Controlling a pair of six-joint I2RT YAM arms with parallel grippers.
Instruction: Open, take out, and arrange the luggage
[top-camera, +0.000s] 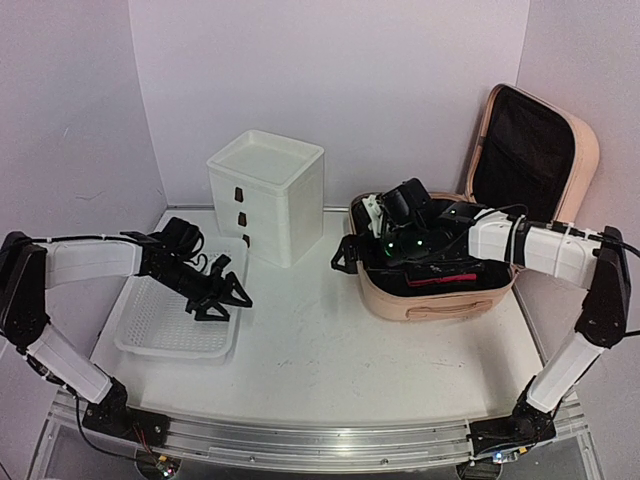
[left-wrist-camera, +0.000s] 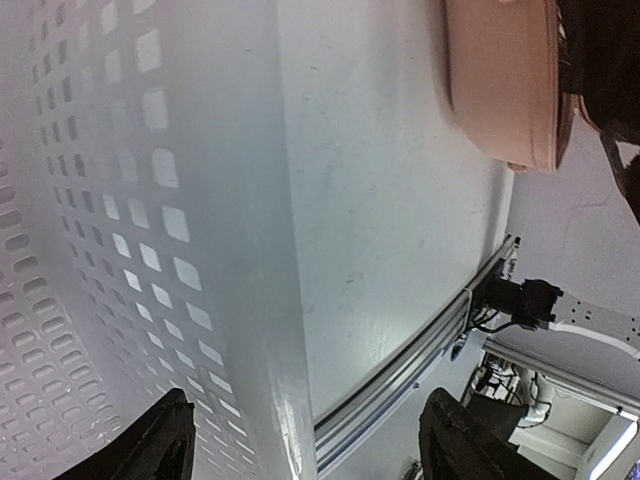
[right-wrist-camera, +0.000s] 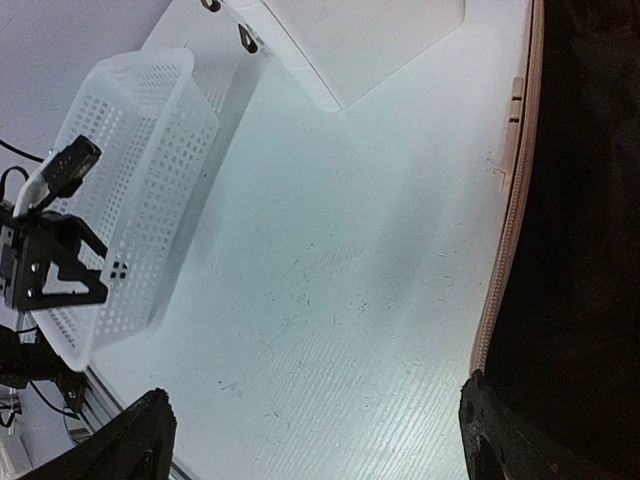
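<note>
Take-out step: luggage (top-camera: 432, 300) open, lid up, on desk (top-camera: 300, 350), right side.
R tool (right-wrist-camera: 315, 432) apart at its rim, L tool (top-camera: 222, 293) apart over basket (top-camera: 140, 342); next: reach in, grip an item, though contents are unclear.

Luggage (top-camera: 440, 300) peach-pink, black lining; basket (top-camera: 176, 349) white, perforated; drawer box (top-camera: 285, 200) white.

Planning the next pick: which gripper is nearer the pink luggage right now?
Right. The right gripper sits over the open luggage's left rim, jaws open. The left gripper hangs above the white mesh basket, well to the luggage's left.
</note>
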